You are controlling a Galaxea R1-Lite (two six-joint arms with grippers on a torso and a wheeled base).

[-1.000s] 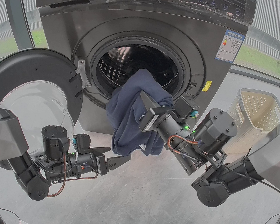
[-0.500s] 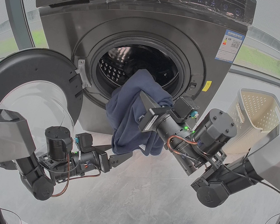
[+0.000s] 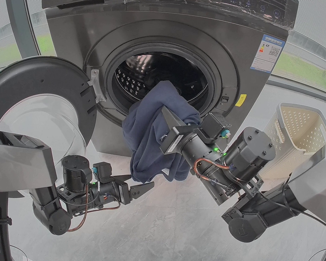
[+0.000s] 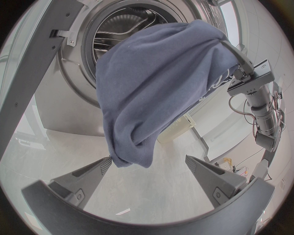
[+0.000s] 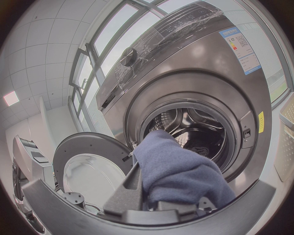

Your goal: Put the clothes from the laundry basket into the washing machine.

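— What's nearest?
— The left jaws, spread wide and low over the floor (image 3: 168,229), just under the hanging hem of the navy garment (image 3: 147,135).
— And the garment itself?
— Pinched in the right jaws, draped before the open mouth of the washing machine (image 3: 233,51), top fold at the rim. The door (image 3: 41,81) stands open on the left; the laundry basket (image 3: 305,128) stands right of the machine.

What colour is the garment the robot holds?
The garment is navy blue, clearest in left wrist view.
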